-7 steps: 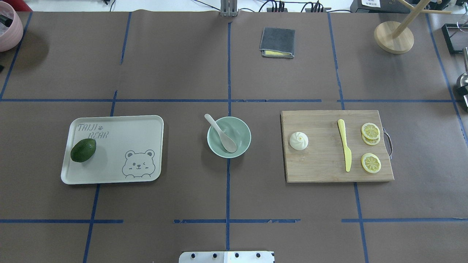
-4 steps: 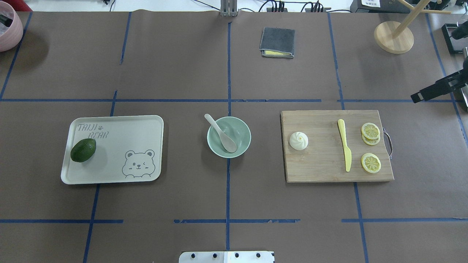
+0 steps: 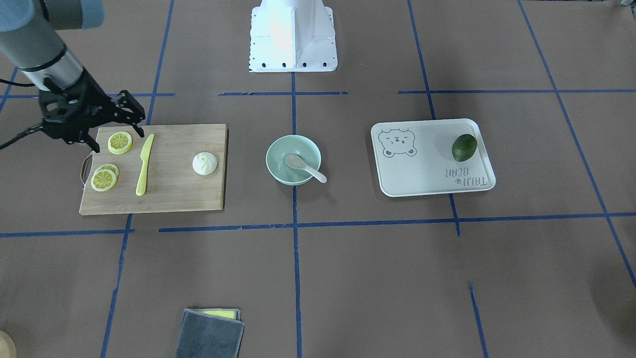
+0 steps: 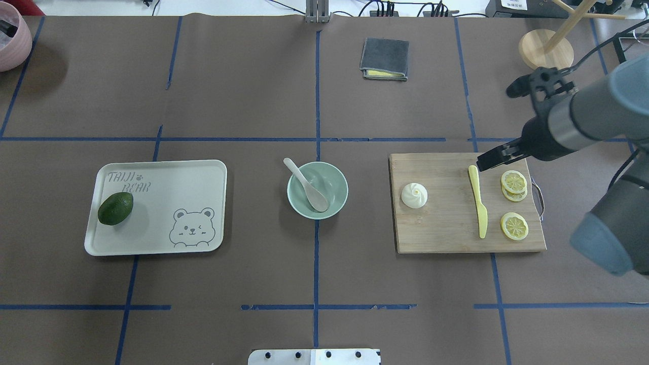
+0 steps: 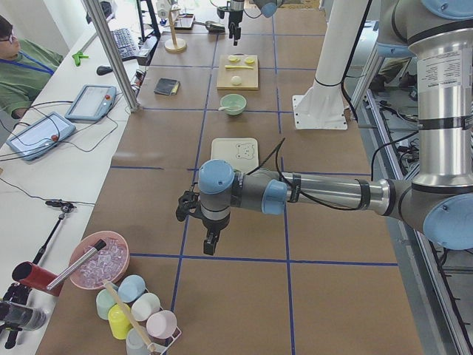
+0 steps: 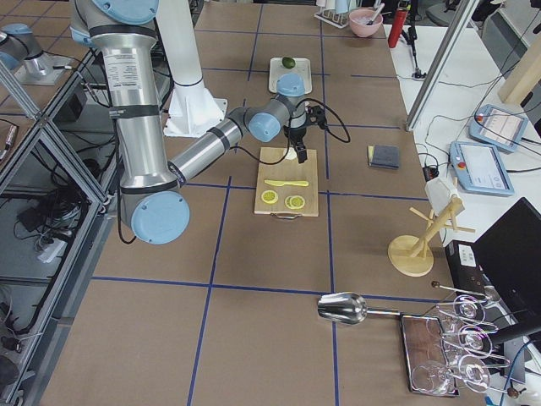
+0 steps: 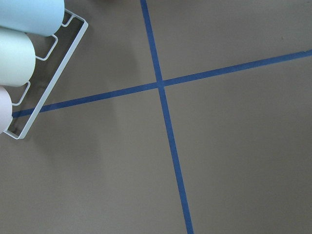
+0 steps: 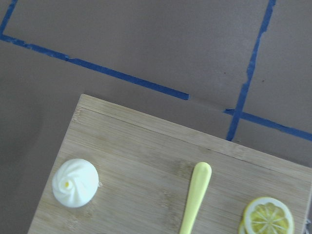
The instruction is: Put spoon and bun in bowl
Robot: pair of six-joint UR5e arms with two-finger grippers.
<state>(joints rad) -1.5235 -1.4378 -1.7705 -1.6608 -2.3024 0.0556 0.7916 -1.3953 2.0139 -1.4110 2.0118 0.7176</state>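
The right arm reaches in over the far right corner of the cutting board. This is judged to be an approach to the one task item not yet placed. The right gripper hangs above the lemon slices and the yellow knife with its jaws apart and nothing between them, which suits a pick not yet begun.

The left arm is held high over bare table far off to the left, near the cup rack, out of the work. The left gripper points downward, and whether it is parted or closed cannot be told (its own camera shows only table and cups).

The bowl stands at table centre. The bun sits upright on the left part of the board, to the right of the bowl and well apart from it. The gripper must pass left over the knife to reach it.

The spoon lies with its scoop inside the bowl and its handle leaning out over the far left rim. That half of the task is judged complete.

The table is covered in brown paper divided by blue tape lines. A bear tray holding a dark green fruit lies left of the bowl, and a folded grey cloth lies at the far side. Beyond the far edge, an operator sits at a desk with tablets.
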